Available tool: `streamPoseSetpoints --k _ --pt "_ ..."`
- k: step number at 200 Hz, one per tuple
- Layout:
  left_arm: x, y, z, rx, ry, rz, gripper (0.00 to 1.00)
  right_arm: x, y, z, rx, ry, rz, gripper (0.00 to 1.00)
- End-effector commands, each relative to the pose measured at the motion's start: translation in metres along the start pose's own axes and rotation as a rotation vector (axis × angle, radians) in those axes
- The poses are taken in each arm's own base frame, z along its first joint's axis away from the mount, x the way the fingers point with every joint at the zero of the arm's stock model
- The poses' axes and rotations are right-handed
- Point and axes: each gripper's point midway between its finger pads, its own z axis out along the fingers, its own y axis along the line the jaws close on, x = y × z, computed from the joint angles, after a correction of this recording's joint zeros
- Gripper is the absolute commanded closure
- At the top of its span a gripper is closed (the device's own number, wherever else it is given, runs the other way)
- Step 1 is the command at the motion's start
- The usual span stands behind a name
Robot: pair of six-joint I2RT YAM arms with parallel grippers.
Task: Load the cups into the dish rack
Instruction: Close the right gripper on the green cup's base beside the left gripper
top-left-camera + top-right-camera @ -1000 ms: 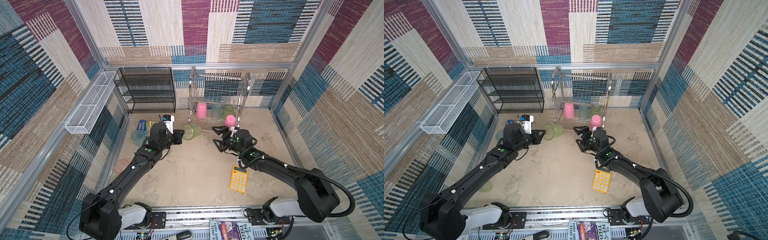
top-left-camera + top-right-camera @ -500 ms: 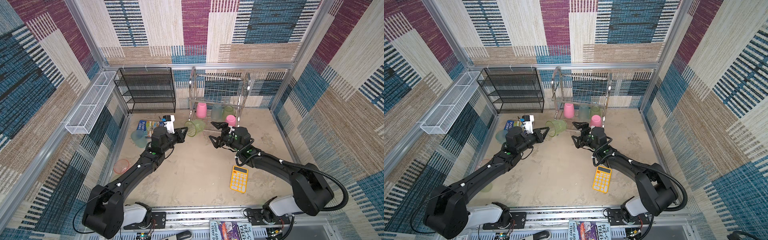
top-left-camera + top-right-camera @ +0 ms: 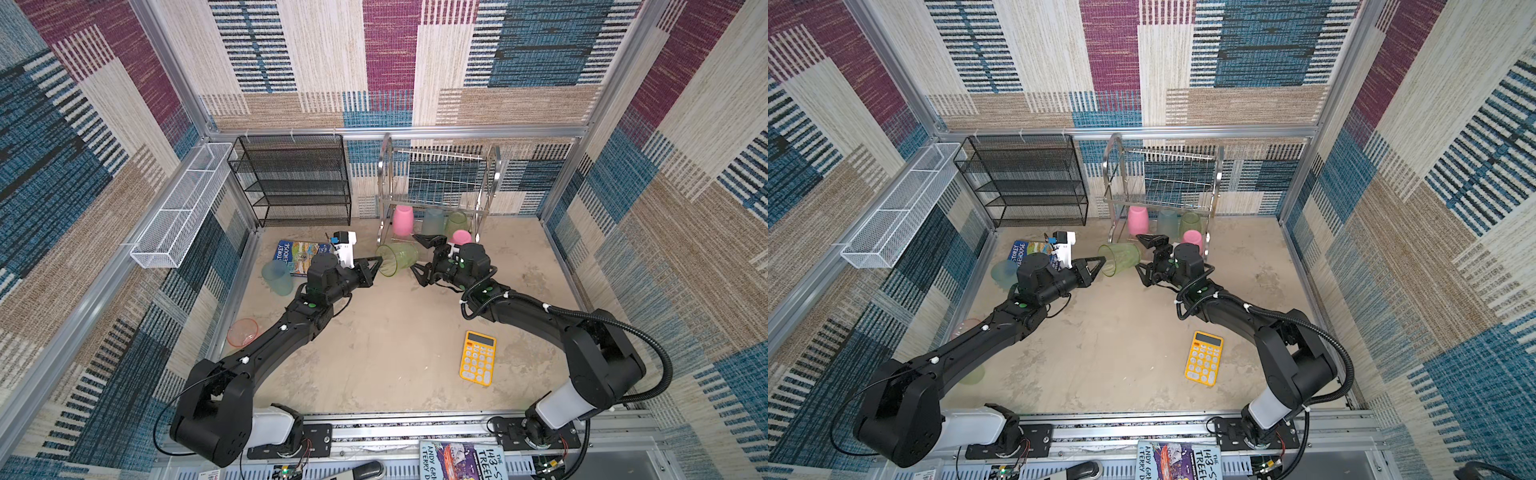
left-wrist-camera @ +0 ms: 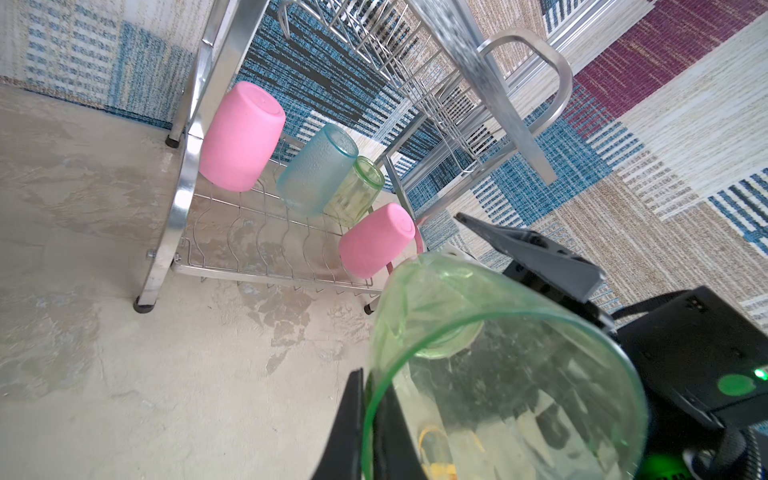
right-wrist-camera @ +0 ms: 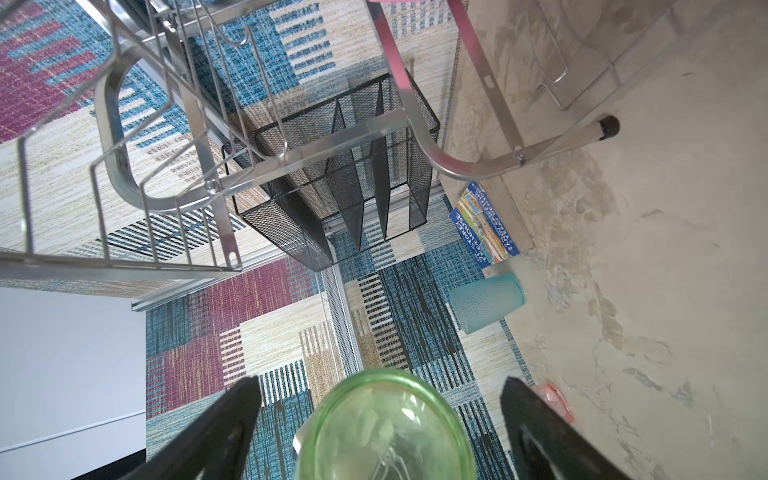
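One green cup (image 3: pixel 399 257): L hand (image 3: pixel 375 265) pinches rim; R hand (image 3: pixel 423 258) spread round base.

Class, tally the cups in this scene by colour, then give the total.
pink cups: 2
green cups: 3
teal cups: 2
salmon cup: 1
Total: 8

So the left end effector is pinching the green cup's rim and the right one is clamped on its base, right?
No: the right end effector is open. The right wrist view shows its fingers wide apart on either side of the green cup, not touching its base. The left end effector does pinch the rim.
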Motion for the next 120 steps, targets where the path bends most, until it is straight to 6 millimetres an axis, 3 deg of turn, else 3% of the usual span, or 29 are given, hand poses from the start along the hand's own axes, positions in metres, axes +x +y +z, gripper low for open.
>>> streamPoseSetpoints --k 1,120 --pt "-0.011 -0.01 0.0 0.039 -0.032 0.022 1.0 0.007 0.009 0.005 -0.022 0.038 -0.002 0.07" --pt "-0.006 -0.003 0.008 0.018 -0.006 0.027 1.0 0.02 0.011 0.008 -0.009 0.036 -0.041 0.1"
